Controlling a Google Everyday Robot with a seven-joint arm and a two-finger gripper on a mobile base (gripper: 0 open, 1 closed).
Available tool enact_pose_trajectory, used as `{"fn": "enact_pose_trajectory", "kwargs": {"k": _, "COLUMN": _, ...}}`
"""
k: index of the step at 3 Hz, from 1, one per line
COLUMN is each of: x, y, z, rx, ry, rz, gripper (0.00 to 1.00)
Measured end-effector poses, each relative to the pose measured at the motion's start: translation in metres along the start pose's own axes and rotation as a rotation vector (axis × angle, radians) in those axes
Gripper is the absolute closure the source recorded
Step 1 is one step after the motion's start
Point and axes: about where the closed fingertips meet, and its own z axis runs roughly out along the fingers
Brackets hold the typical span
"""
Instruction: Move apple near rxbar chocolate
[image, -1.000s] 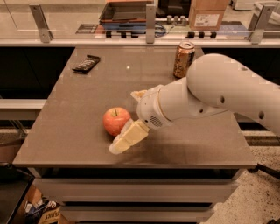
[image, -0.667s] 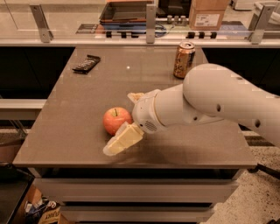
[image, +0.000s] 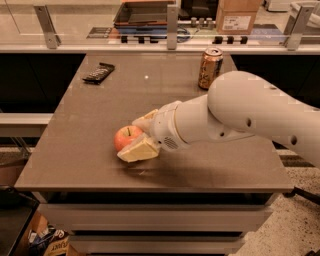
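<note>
Currently gripper (image: 131, 139) straddles apple (image: 125, 136) near table (image: 95, 115) front; whether clamped on it, cannot tell. Rxbar (image: 98, 72) well apart, far left; can (image: 210, 67) far right.

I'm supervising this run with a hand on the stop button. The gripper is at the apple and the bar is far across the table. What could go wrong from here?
1. The gripper is at the apple, toward the table's front edge. A round apple may roll off if it slips.
2. The rxbar chocolate lies near the far-left edge, so a careless placement might push it off.
3. The bulky arm is close to the drink can and might tip it.
</note>
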Motion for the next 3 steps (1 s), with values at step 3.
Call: {"fn": "enact_pose_trajectory", "kwargs": {"k": 3, "x": -0.005, "y": 0.0034, "z": 0.0, "rx": -0.001, "ry": 0.001, "rz": -0.012, "gripper": 1.0}}
